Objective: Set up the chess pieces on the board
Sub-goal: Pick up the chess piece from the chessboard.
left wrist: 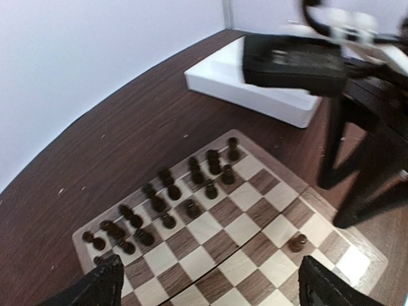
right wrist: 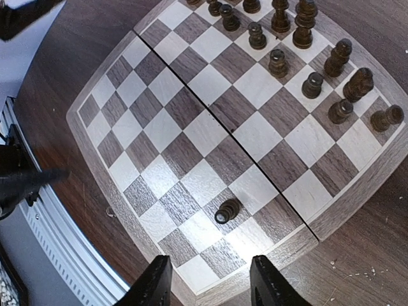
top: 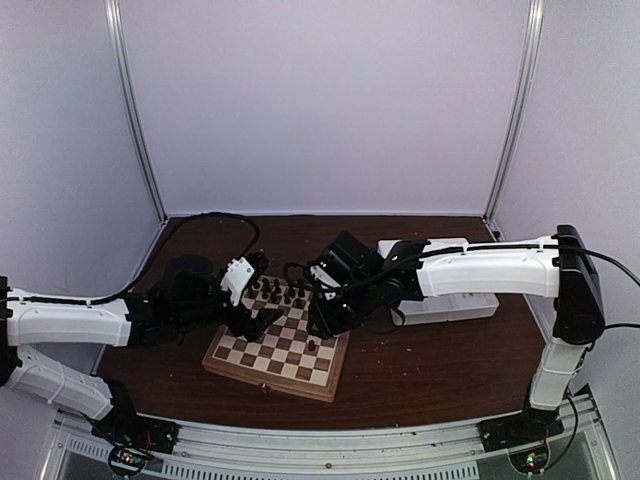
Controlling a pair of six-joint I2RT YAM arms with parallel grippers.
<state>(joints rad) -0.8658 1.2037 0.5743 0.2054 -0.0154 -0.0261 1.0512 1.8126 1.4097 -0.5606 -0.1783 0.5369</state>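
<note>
Board [top: 270, 362]: on the brown worktop [top: 420, 372]
Chess pieces [left wrist: 191, 185]: dark, crowded on the two far rows; kinds too small to tell
Lone piece [right wrist: 227, 210]: near right of the board, just ahead of the right jaws
Left jaws: released, spread wide over the board, only fingertips [left wrist: 102, 287] showing
Right jaws: parted, grasping nothing
White tray [left wrist: 268, 95]: partly hidden by the blurred right arm [left wrist: 357, 127]
</note>
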